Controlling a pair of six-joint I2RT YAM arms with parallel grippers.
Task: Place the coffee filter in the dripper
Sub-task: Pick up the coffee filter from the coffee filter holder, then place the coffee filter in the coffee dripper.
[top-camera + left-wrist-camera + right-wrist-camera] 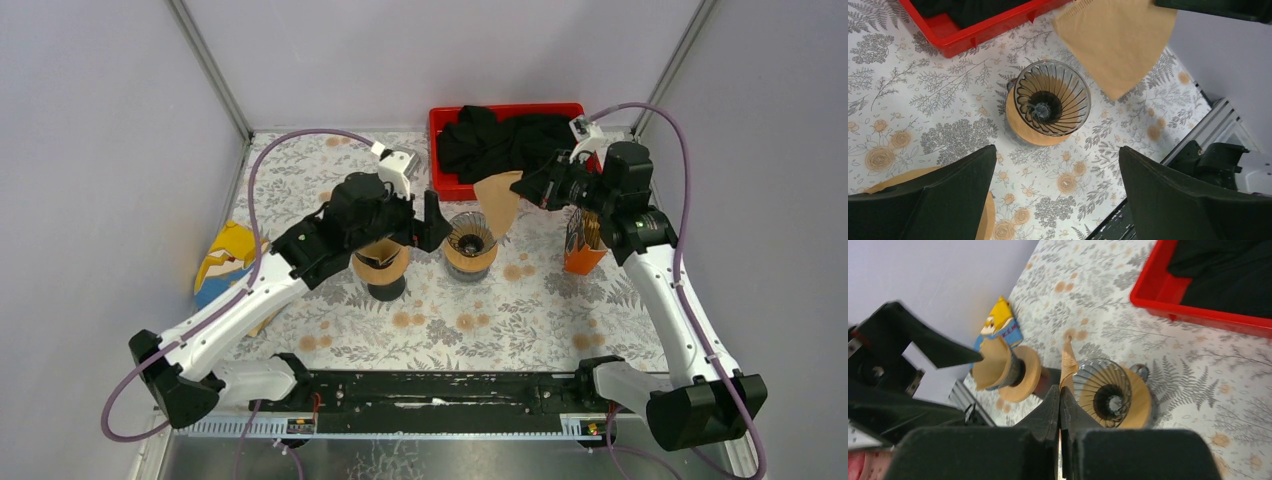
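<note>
- Three things could spoil the placement from here, by my reading.
- First, the coffee filter (1120, 40) hangs flat and folded, not spread into a cone. Lowered like this, it would likely stand on edge or lie across the ribs of the dripper (1052, 97) rather than seat against them.
- Second, its pointed lower end sits off to one side of the glass rim, toward the right arm, not over the mouth. A straight descent could catch the tip on the rim and crumple the paper, or land it on the counter (500, 320) beside the dripper.
- Third, the dripper stands free on its tan collar, so a push from paper or arm could slide or tip it. The left fingers (933, 200), spread wide and empty, hover just on its other side, and closing in from both sides risks a knock between the arms.
- The right fingers (1060, 405) are pressed tight on the filter's upper edge. In the right wrist view the paper shows edge-on, running straight out from their tips, with the dripper just beyond and a little to one side.
- The filter is in the air, touching nothing but those fingers. I cannot tell whether they pinch one layer or both.
</note>
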